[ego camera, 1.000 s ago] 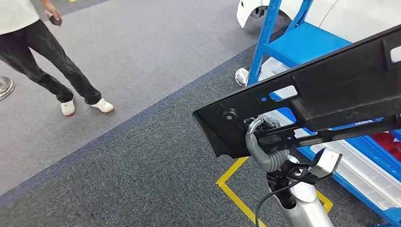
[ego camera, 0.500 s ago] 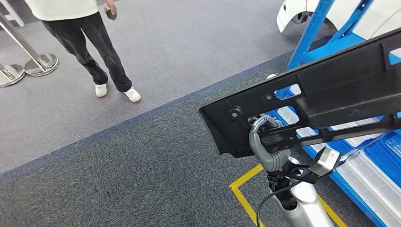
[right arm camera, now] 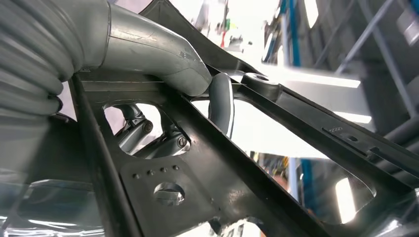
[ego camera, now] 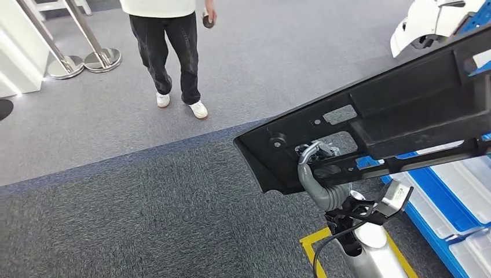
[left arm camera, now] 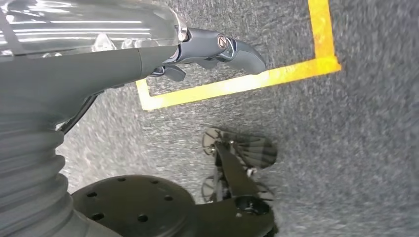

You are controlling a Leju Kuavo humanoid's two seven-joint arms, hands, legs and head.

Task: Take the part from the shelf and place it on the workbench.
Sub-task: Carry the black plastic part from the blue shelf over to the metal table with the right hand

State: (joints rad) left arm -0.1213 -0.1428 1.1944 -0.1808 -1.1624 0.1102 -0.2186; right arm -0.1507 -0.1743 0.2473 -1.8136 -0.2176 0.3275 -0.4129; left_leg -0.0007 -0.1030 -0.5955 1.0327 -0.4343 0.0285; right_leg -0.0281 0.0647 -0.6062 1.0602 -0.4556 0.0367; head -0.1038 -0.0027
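Note:
A long black plastic part with cut-outs is held up in front of me, slanting from the picture's middle up to the right edge. My right hand grips it from below near its left end, fingers hooked through an opening. The right wrist view shows that hand wrapped around a rib of the part. My left hand hangs over the carpet with its fingers apart and nothing in them.
A blue shelf with clear bins stands low on the right. Yellow floor tape runs beside it. A person stands ahead on the grey floor, with metal stanchions to their left. A white body panel lies far right.
The whole view has swung left: the shelf has slid off to the right and the person now stands near the top centre. The part stays in my right hand.

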